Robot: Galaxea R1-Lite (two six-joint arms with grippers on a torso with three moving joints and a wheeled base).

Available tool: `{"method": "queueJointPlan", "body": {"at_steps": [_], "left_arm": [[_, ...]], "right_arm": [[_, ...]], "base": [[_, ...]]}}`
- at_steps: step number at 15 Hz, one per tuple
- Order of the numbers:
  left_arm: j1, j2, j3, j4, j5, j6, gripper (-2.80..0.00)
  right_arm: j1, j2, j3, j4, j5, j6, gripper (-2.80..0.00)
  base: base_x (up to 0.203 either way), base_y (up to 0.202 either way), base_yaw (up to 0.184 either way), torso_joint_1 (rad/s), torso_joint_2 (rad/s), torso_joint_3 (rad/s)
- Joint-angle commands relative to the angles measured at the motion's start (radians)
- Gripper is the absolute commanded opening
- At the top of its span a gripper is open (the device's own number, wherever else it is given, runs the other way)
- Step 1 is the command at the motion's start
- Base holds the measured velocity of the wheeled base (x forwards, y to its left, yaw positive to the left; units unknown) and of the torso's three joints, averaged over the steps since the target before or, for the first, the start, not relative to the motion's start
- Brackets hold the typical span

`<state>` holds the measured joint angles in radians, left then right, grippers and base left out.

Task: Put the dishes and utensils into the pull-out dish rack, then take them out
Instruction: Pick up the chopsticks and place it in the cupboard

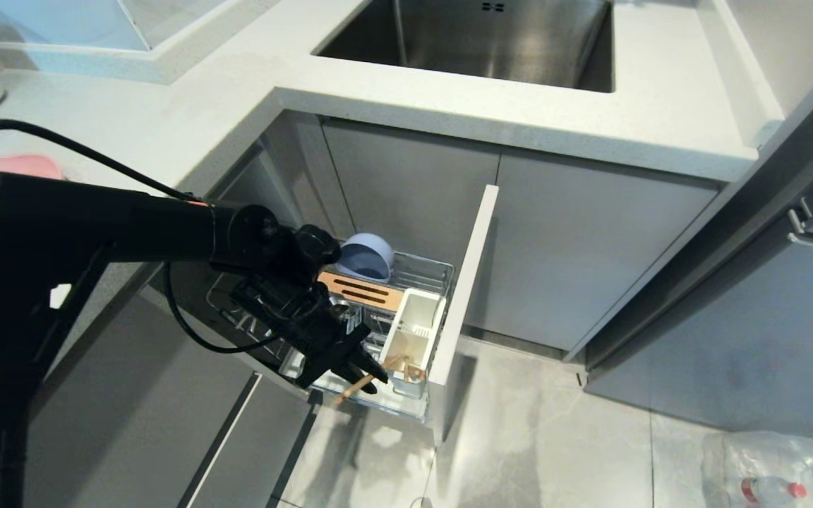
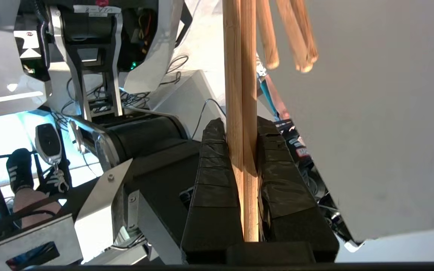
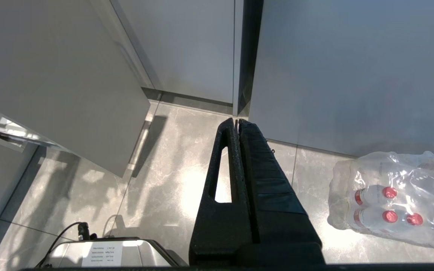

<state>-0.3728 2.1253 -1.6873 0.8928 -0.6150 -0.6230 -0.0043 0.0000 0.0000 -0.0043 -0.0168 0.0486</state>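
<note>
Beside the rack's caddy, the left gripper clamps the chopsticks; tilted, they could snag the caddy rim and slip.

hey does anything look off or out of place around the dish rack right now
Nothing looks spilled or broken. The left gripper is shut on the chopsticks beside the white caddy at the front of the pull-out dish rack. The blue bowl sits tilted at the back. The right gripper is parked, shut, above the floor.
</note>
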Motion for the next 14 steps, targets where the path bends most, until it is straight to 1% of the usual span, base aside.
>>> {"method": "queueJointPlan", "body": {"at_steps": [1, 8, 11, 14], "left_arm": [[-0.002, 0.023, -0.013, 0.005, -0.003, -0.004, -2.80], [-0.012, 0.088, -0.081, -0.017, -0.002, -0.006, -2.80], [-0.012, 0.124, -0.097, -0.018, 0.021, -0.005, -2.80], [-0.010, 0.142, -0.110, -0.022, 0.027, -0.003, -2.80]], "right_arm": [[0.000, 0.002, 0.000, 0.000, 0.000, 0.001, -2.80], [0.000, 0.002, 0.000, 0.000, 0.000, 0.001, -2.80], [0.000, 0.002, 0.000, 0.000, 0.000, 0.001, -2.80], [0.000, 0.002, 0.000, 0.000, 0.000, 0.001, -2.80]], "base": [[0.000, 0.000, 0.000, 0.000, 0.00, 0.000], [0.000, 0.000, 0.000, 0.000, 0.00, 0.000], [0.000, 0.000, 0.000, 0.000, 0.00, 0.000], [0.000, 0.000, 0.000, 0.000, 0.00, 0.000]]}}
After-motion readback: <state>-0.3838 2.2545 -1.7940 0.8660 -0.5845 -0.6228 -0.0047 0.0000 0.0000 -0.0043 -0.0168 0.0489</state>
